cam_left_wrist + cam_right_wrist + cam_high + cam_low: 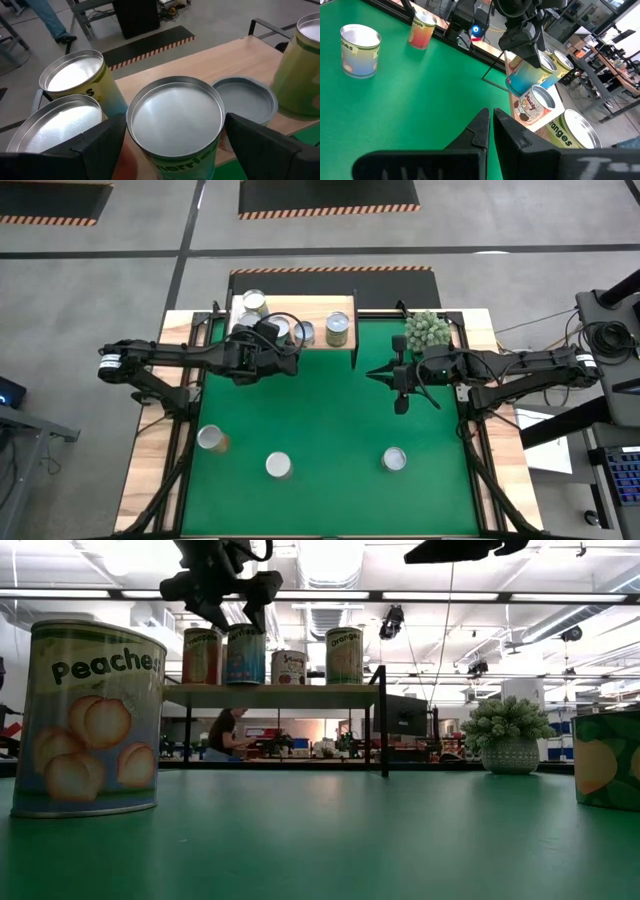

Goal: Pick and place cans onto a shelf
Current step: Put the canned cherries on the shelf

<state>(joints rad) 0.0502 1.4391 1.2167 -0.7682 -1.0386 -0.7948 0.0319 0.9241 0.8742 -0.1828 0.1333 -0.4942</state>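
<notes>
The shelf (300,695) is a light-wood board on black legs at the mat's far left; it also shows in the high view (318,310). Five cans stand on it, including an orange-labelled one (201,655), a short one (288,667) and a green "Orange" one (344,655). My left gripper (276,340) is open around a blue-labelled can (245,656) among them. Three more cans (211,439) (279,466) (394,459) stand on the green mat. My right gripper (372,375) is shut and empty above the mat's right middle. My left gripper has the blue-labelled can between its two open fingers, on opposite sides of the wall just below the top rim (131,131). The fingers (256,602) come from above and slant down. The can is upright with its base level with the shelf board, between the other cans.
A fuzzy pale-green ball plant (428,330) in a pot stands at the mat's far right, close to my right arm. A black shelf leg (383,730) drops to the mat. The near "Peaches" can (90,720) fills the low view's left. A person sits in the room behind.
</notes>
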